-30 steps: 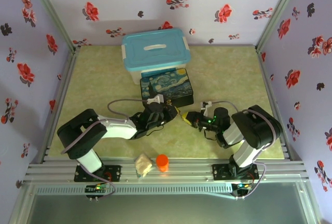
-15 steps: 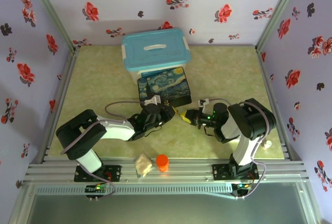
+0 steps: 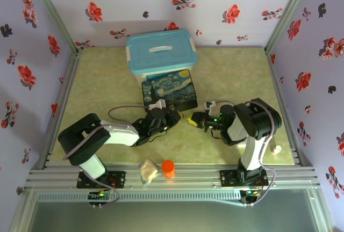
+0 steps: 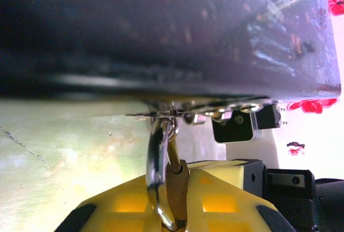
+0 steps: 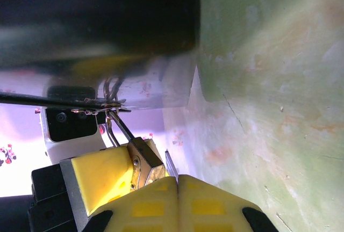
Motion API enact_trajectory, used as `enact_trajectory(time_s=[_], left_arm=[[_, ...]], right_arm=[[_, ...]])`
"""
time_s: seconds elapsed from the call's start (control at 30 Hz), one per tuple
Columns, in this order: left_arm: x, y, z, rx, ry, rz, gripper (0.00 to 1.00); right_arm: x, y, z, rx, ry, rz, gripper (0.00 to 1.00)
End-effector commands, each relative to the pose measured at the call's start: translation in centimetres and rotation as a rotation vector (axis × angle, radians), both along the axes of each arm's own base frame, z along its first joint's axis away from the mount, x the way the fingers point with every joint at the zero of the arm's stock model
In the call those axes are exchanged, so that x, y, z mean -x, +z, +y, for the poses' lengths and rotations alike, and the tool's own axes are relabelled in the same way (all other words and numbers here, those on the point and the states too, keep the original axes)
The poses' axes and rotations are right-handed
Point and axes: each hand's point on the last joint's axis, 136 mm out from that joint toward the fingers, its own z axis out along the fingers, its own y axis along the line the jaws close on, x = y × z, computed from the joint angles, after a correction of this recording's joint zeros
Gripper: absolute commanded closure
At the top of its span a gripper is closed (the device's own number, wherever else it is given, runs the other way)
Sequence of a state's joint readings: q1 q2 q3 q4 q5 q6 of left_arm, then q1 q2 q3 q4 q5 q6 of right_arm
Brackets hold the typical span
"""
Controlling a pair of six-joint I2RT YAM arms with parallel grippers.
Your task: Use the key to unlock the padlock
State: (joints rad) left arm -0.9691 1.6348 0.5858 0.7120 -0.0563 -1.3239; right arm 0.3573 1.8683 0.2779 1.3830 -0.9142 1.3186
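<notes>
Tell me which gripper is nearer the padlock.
Left. The left gripper is clamped on the padlock, whose shackle hooks through the box clasp. The right gripper, pinching the key, sits just beside the padlock.

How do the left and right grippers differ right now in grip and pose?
The left gripper pinches the brass padlock, fingers apart around its body; the right gripper presses its fingers together on a thin grey sliver, apparently the key. The left reaches in from the left, the right from the right. Both have yellow fingers and meet at the painted box's front.
</notes>
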Motion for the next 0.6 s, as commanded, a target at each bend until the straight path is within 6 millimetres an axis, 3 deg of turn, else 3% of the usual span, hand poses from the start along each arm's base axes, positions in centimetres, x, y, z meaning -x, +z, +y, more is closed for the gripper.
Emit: enact_trajectory(time_s=[0.0,0.1,0.33,0.57], left_arm=[[1.2,6.3,-3.1,0.242,-0.111,-0.089,1.0],[1.1,6.0,-3.1,0.241,-0.108,-0.083,1.0],[0.3,4.7,-2.4,0.165,-0.041,-0.084,1.0],[0.9,5.9,-3.2,0.251,-0.079,-0.083,1.0]], right_arm=[[-1.1,0.7,0.2,-0.013,-0.013,-0.019,1.0],[-1.0,0.2,0.4,-0.009,-0.017,0.008,1.0],[0.5,1.7,0.5,0.001,-0.111,-0.015,1.0],[-1.8,0.0,1.2,0.017,-0.118,0.009,1.0]])
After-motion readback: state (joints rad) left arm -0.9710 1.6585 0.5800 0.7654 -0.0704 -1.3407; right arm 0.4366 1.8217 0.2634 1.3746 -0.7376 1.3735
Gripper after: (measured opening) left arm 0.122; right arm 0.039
